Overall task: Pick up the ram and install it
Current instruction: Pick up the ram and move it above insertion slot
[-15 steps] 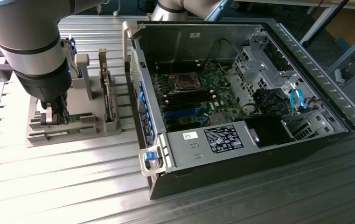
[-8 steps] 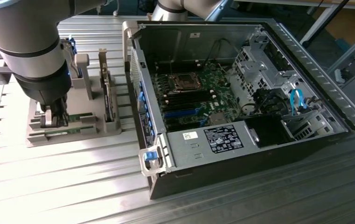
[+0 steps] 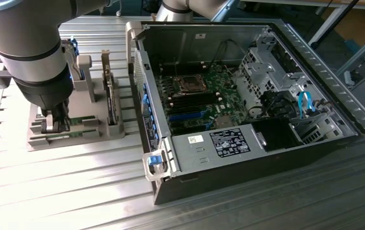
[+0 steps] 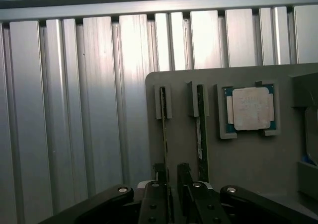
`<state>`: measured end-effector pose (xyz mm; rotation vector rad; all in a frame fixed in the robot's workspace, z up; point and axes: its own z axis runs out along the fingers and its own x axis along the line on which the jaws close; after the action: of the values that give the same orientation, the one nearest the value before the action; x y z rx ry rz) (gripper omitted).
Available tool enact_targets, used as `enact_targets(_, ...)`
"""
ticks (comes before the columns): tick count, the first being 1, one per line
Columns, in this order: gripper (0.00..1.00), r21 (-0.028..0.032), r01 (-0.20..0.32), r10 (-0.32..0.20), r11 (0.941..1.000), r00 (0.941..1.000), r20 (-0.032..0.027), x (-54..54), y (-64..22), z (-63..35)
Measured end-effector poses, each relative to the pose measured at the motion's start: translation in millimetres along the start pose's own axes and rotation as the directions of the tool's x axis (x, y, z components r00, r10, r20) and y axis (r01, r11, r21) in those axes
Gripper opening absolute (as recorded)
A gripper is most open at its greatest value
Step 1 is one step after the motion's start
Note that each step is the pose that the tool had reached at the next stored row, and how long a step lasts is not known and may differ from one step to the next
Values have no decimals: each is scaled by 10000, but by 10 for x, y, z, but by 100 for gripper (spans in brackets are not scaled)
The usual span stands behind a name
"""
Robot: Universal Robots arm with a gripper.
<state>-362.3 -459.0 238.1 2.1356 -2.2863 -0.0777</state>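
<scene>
Exterior view's left: the arm (image 3: 29, 52) stands over the holder (image 3: 115, 128) on the table (image 3: 73, 187), with the gripper (image 3: 57, 122) down among the holder's slots. The 2nd stick (image 3: 110, 96) stands on edge just beside it, towards the exterior view's back. Wrist view confirms this: the gripper (image 4: 171, 173) sits astride the ram (image 4: 164, 129), which stands on edge in its holder (image 4: 248, 169) slot and is not yet lifted. There is one finger on each side, and the jaws are apart with a gap showing; the stick lies nearer one finger. We cannot tell whether a pad touches the board. The 2nd stick (image 4: 199, 129) stands parallel in the neighbouring slot, and the CPU (image 4: 251, 109) lies in its pocket beyond. Exterior view's right: the case (image 3: 335, 103) lies open, mobo (image 3: 198, 103) exposed, DIMM slots (image 3: 177, 103) near its middle, well apart from the holder. We judge the step in hand to be the pick, at approach/pre-grasp; nothing of the install is done. In our judgement a sound grip calls for both pads square on the board's faces and clear of the 2nd stick, then a straight pull along the slot so the thin board doesn't bind or flex.
</scene>
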Motion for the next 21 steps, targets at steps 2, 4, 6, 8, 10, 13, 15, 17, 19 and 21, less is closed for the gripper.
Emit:
enact_targets(2,24,2,0,0,10000,10000,2,1,-1,17)
enact_targets(4,24,0,1,-1,10000,10000,2,1,-2,39)
enact_targets(6,24,0,1,-1,10000,10000,1,2,-2,56)
enact_targets(8,24,0,1,-1,10000,10000,1,2,-3,75)
enact_targets(10,24,1,1,-1,10000,10000,1,3,-4,94)
enact_targets(13,24,1,1,-1,10000,10000,1,4,-5,127)
enact_targets(15,24,1,1,-1,10000,10000,1,4,-6,155)
enact_targets(17,24,0,1,-1,10000,10000,1,5,-6,172)
enact_targets(19,24,0,1,-1,10000,10000,0,5,-7,190)
enact_targets(21,24,0,1,-1,10000,10000,1,6,-7,215)
